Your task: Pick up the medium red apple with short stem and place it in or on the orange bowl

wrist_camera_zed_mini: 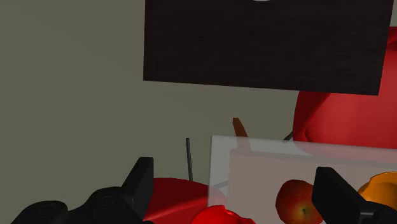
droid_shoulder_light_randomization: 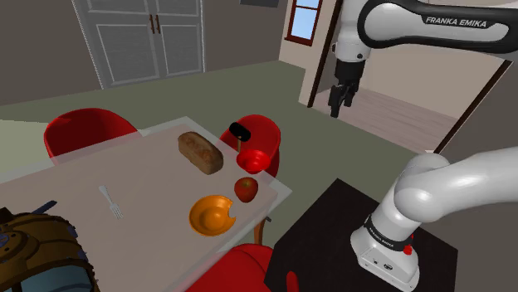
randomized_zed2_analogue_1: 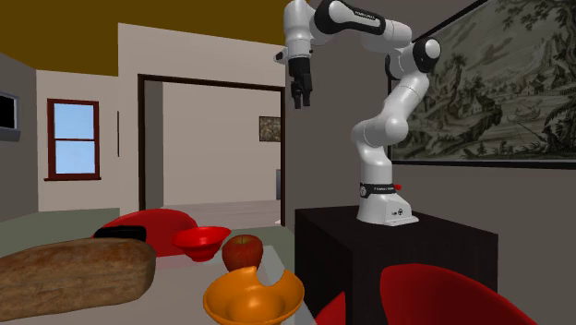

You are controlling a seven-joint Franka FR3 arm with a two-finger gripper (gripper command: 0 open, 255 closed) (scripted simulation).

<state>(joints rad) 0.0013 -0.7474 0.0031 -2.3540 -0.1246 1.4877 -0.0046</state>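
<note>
Six items on record, the pincer listed first.

1. Pincer [droid_shoulder_light_randomization: 341, 104] [randomized_zed2_analogue_1: 299, 95] [wrist_camera_zed_mini: 235, 177]: all black, on the white arm, raised high and pointing down. Released; its fingers [wrist_camera_zed_mini: 143, 183] stand wide apart and clasp nothing.
2. Apple [droid_shoulder_light_randomization: 246, 189] [randomized_zed2_analogue_1: 243, 250] [wrist_camera_zed_mini: 296, 200]: red with a yellowish patch. It rests on the bench well below the pincer, near the bench edge facing the stand. It sits between the two bowls, just beside the orange one and untouched by the pincer.
3. Orange bowl [droid_shoulder_light_randomization: 212, 215] [randomized_zed2_analogue_1: 252, 297] [wrist_camera_zed_mini: 380, 188]: has a notched rim and sits upright on the bench. It lies farther from the pincer than the apple.
4. Red bowl [droid_shoulder_light_randomization: 253, 158] [randomized_zed2_analogue_1: 202, 242] [wrist_camera_zed_mini: 219, 216]: stands on the bench, nearer the pincer than the apple, though still well below it.
5. Loaf [droid_shoulder_light_randomization: 200, 153] [randomized_zed2_analogue_1: 69, 272] and fork [droid_shoulder_light_randomization: 110, 201]: the brown loaf lies beyond the red bowl from the pincer. The pale fork lies farther off again.
6. Bench [droid_shoulder_light_randomization: 149, 178]: pale top, ringed by red chairs [droid_shoulder_light_randomization: 85, 129]. The dark stand [droid_shoulder_light_randomization: 332, 224] [randomized_zed2_analogue_1: 388, 245] [wrist_camera_zed_mini: 267, 44] is just beside it.
</note>
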